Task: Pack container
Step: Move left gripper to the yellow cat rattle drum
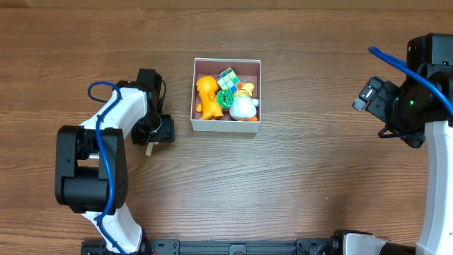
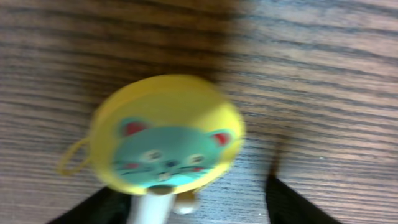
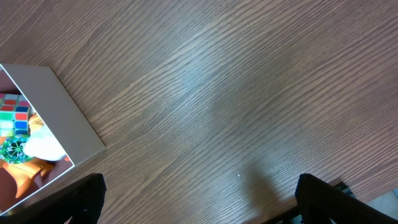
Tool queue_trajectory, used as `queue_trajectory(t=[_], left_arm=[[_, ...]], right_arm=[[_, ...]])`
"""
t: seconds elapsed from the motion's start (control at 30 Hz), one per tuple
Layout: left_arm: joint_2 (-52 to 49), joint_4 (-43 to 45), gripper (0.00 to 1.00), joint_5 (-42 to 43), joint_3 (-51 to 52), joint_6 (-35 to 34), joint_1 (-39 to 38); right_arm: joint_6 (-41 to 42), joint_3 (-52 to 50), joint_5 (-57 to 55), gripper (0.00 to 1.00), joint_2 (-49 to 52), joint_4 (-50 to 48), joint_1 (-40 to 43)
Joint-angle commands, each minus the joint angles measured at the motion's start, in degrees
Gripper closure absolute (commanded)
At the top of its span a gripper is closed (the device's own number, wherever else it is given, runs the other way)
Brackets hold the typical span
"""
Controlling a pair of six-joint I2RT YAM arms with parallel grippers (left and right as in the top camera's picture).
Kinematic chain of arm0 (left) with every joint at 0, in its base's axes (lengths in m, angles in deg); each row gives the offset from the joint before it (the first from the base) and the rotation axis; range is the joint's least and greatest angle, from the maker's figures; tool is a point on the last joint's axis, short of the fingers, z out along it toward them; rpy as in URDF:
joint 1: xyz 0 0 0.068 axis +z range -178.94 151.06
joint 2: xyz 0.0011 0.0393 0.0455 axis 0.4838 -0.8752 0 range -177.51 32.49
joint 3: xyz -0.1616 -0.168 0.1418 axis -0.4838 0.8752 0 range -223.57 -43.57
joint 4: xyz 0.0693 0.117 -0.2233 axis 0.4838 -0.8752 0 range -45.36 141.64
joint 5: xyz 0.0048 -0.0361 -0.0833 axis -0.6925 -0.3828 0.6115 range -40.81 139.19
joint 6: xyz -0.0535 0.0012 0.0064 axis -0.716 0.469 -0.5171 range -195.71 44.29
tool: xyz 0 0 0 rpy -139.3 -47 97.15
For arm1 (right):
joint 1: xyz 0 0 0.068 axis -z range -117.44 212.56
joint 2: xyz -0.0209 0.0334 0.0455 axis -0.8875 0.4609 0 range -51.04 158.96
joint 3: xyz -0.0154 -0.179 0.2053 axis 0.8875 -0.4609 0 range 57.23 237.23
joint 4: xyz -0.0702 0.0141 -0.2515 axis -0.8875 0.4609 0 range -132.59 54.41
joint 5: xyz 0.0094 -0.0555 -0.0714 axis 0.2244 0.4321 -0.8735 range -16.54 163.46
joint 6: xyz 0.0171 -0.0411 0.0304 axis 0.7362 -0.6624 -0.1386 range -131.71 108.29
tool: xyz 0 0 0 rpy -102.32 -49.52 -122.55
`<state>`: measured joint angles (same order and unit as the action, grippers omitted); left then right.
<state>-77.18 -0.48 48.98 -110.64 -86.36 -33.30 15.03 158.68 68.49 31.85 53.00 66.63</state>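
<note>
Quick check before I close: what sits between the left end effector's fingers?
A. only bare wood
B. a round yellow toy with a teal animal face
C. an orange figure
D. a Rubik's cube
B: the left wrist view shows the round yellow toy, teal face up, between the fingers of the open left end effector.

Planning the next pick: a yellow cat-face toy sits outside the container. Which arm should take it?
Left, probably. The left end effector, open, frames the yellow cat-face toy; the right end effector, also open, hovers far off, on the other side of the container.
</note>
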Motion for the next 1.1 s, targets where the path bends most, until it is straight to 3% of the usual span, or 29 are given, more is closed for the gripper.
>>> queue_trajectory(t=[0.0, 0.07, 0.2, 0.43, 0.7, 1.07], left_arm=[[-1.6, 1.4, 0.47, -1.7, 3.1, 1.0, 0.6], [-1.6, 1.4, 0.58, -1.7, 3.1, 1.0, 0.6], [-1.6, 1.3, 0.63, -1.7, 3.1, 0.8, 0.6], [-1.6, 1.2, 0.89, -1.7, 3.0, 0.8, 0.6], [-0.9, -3.4, 0.90, -1.7, -0.8, 0.2, 0.6], [7.7, -19.0, 0.83, 3.8, -23.0, 0.4, 0.5]], right_arm=[[-0.1, 0.1, -1.0, 0.00, 0.2, -0.1, 0.2], [-0.1, 0.1, -1.0, 0.00, 0.2, -0.1, 0.2], [-0.1, 0.1, -1.0, 0.00, 0.2, -0.1, 0.2], [-0.1, 0.1, -1.0, 0.00, 0.2, -0.1, 0.2], [-0.1, 0.1, -1.0, 0.00, 0.2, -0.3, 0.2], [-0.1, 0.1, -0.7, 0.00, 0.2, -0.2, 0.2]])
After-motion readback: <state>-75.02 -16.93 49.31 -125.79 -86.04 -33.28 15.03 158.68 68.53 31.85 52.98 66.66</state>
